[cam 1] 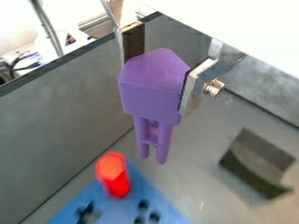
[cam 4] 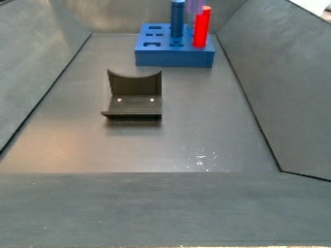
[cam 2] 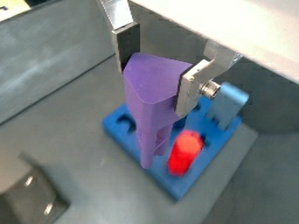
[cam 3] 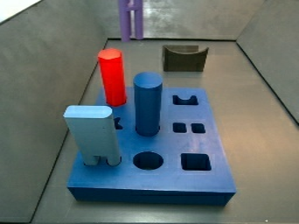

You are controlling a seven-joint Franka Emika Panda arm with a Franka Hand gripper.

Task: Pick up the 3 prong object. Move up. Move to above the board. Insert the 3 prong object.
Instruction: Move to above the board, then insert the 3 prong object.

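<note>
My gripper [cam 1: 163, 70] is shut on the 3 prong object [cam 1: 149, 86], a tall purple peg that hangs upright between the silver fingers in both wrist views, its thin prongs [cam 1: 152, 140] pointing down. It also shows in the wrist view [cam 2: 149, 101]. It is held in the air, touching nothing below. The board [cam 3: 163, 179], a flat blue slab with round, square and notched holes, lies below and a little ahead of the prongs [cam 1: 87, 210]. In a side view only the peg's lower end [cam 3: 131, 17] shows at the top edge, beyond the board's far side.
On the board stand a red hexagonal peg [cam 3: 112, 77], a dark blue cylinder [cam 3: 146, 103] and a light-blue legged block [cam 3: 91, 133]. A dark olive U-shaped block [cam 3: 184, 58] sits on the grey floor behind the board. Sloping grey walls enclose the floor [cam 4: 168, 145].
</note>
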